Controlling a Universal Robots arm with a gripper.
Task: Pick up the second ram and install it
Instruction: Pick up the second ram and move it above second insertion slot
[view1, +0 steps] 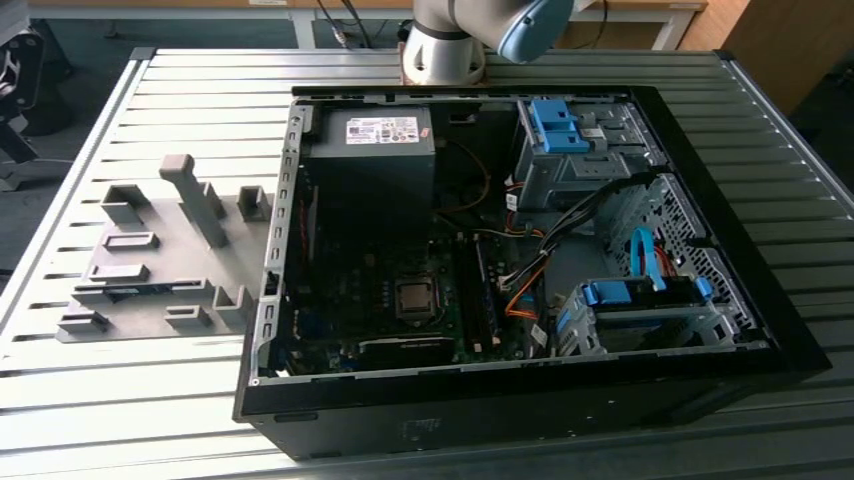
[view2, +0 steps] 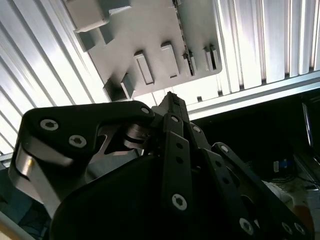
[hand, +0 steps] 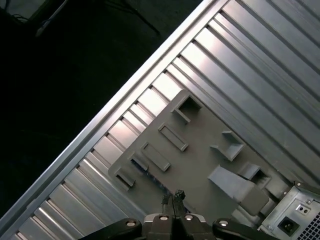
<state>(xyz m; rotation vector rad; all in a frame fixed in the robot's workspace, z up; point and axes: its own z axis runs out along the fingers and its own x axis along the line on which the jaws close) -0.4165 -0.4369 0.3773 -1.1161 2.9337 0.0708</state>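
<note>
Fixture plate (view1: 160, 262) lay on the slatted metal table (view1: 160, 90) at the exterior view's left, carrying several grey blocks. The second ram (view1: 140, 290) rested on this plate near its front edge, well apart from the computer case (view1: 534, 415). One stick was counted there. It stood on its long edge, its long axis running across the exterior view from left to right, with a blue patch towards its right end.

Right of the plate stood the one open case. Inside it, going left to right, were one power supply (view1: 367, 170), the motherboard (view1: 400, 250) with one processor socket (view1: 415, 298), and two blue-tabbed drive cages, one at the back (view1: 567, 150) and one at the front (view1: 641, 310). The arm (view1: 461, 35) rose behind the case.

The exterior view gave the case interior and the stick. Both wrist views looked down on the plate from well above it and gave the gripper (hand: 172, 196). Its fingertips (view2: 170, 102) were drawn together with nothing between them. The first wrist view also caught a case corner with a power socket (hand: 287, 226).
</note>
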